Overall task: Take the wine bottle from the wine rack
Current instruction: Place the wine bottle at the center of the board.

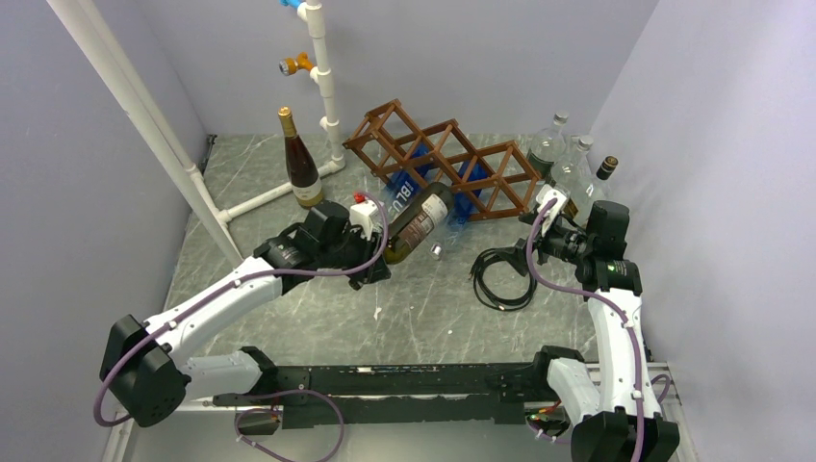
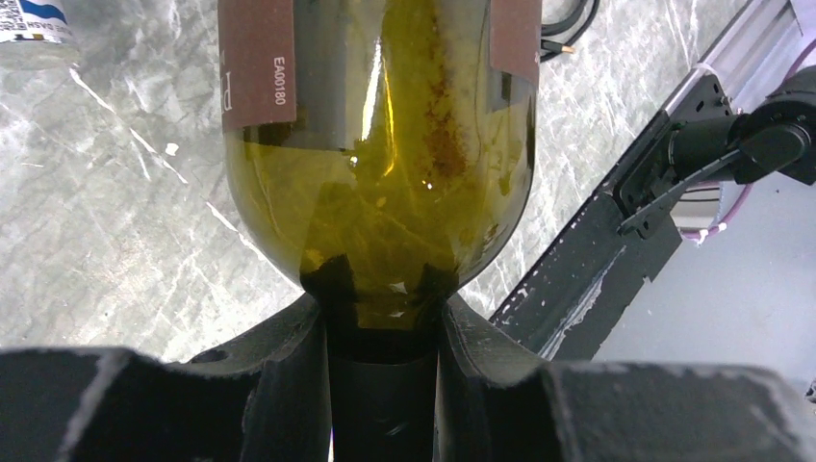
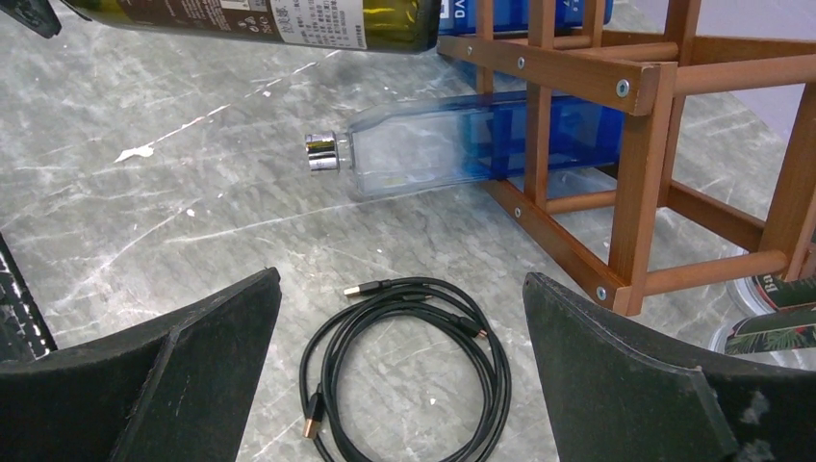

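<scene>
The wine bottle is dark green glass with a brown label and slopes down from the rack toward the left arm. My left gripper is shut on its neck. In the left wrist view the bottle's shoulder fills the space above my gripper, with the neck pinched between the fingers. The brown wooden wine rack stands behind it, and the bottle's base lies level with the rack's front posts. My right gripper hangs open above the table, to the right of the rack's front.
A blue bottle lies in a lower rack cell, silver cap outward; another blue one is beside it. A coiled black cable lies under my right gripper. An upright amber bottle and white pipe frame stand back left, clear bottles back right.
</scene>
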Controlling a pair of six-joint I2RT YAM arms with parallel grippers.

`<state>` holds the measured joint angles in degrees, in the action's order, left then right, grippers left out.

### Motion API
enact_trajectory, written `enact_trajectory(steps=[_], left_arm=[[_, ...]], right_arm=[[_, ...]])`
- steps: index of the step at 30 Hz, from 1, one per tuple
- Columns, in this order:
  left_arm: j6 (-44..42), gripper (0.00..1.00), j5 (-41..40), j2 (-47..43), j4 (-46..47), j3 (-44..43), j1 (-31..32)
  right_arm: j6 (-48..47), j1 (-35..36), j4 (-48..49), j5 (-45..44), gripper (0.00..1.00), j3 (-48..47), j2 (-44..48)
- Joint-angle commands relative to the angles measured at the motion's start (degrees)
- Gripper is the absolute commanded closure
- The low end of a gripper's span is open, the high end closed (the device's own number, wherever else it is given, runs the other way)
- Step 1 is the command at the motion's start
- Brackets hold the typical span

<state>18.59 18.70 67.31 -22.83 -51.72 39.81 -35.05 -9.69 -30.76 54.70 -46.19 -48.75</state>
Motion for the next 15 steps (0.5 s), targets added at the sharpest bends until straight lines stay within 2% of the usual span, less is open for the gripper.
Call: enact_trajectory(steps=[1, 15], left_arm=[[-1.98, 1.00, 3.58, -3.88, 5.75, -0.61, 0.81], [-1.82, 1.00, 7.14, -4.39, 4.91, 0.04, 3.56]], right_arm=[[-2.12, -0.33, -0.33, 3.09, 0.00, -0.45, 0.08], [-11.89, -0.59, -8.70, 10.03, 0.00, -2.02, 0.23]])
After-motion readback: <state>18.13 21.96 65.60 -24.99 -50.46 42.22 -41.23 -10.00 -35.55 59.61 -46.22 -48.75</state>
